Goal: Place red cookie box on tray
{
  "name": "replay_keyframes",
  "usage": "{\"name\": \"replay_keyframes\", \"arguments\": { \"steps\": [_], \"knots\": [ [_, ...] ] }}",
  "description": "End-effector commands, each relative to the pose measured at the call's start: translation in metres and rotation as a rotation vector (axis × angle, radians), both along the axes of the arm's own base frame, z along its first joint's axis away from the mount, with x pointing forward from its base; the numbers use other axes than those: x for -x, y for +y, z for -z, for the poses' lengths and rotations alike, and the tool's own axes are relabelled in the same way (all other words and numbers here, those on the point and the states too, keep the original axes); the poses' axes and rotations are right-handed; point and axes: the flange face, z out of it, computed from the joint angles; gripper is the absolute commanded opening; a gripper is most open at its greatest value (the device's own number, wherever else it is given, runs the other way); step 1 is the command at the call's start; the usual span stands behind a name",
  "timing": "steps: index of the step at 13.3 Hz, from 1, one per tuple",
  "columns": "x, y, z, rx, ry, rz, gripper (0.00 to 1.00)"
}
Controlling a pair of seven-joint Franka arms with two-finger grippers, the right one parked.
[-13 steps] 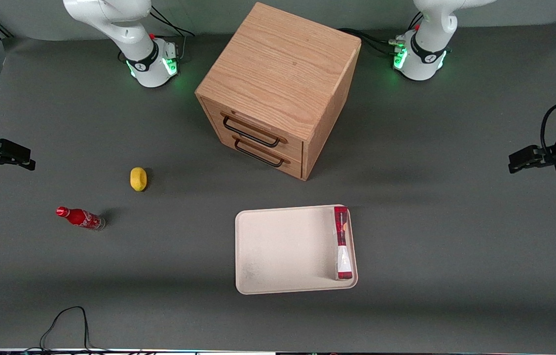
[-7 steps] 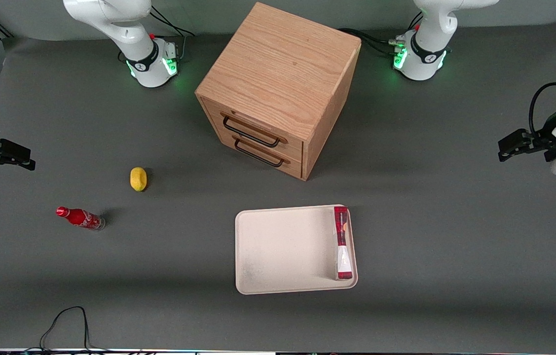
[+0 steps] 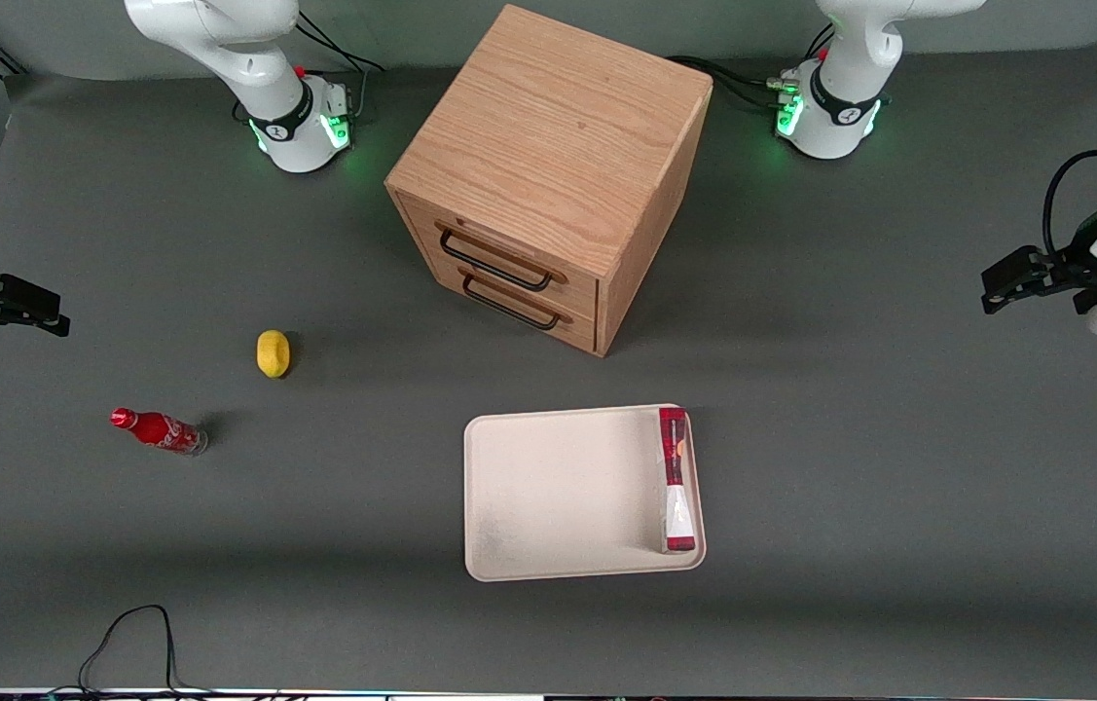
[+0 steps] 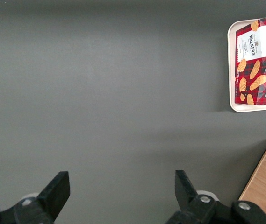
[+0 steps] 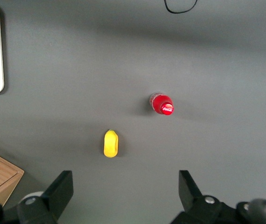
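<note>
Even, diffuse overhead light, all views sharp; the oak-grained wooden two-drawer cabinet (image 3: 548,175) throws a soft shadow across the matte grey table (image 3: 898,487); no glare.

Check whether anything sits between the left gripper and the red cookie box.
Nothing visible does. The red cookie box already lies in the tray, along its rim toward the working arm. The gripper hangs open toward the working arm's end of the table, with only bare table between them.

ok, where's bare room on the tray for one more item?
Most of the tray is bare. Only the cookie box takes up room, lying along the rim toward the working arm's end. The tool, open, is off past that end, above bare table.
</note>
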Motion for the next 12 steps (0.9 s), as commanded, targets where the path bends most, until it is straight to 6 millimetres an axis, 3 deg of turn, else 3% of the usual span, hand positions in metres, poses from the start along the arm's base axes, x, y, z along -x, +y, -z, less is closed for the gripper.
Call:
{"name": "replay_keyframes", "arguments": {
  "steps": [1, 12],
  "knots": [
    [0.0004, -0.0063, -0.0065, 0.009, 0.017, -0.009, 1.0],
    [0.0005, -0.0104, -0.004, 0.032, 0.025, -0.009, 1.0]
  ]
}}
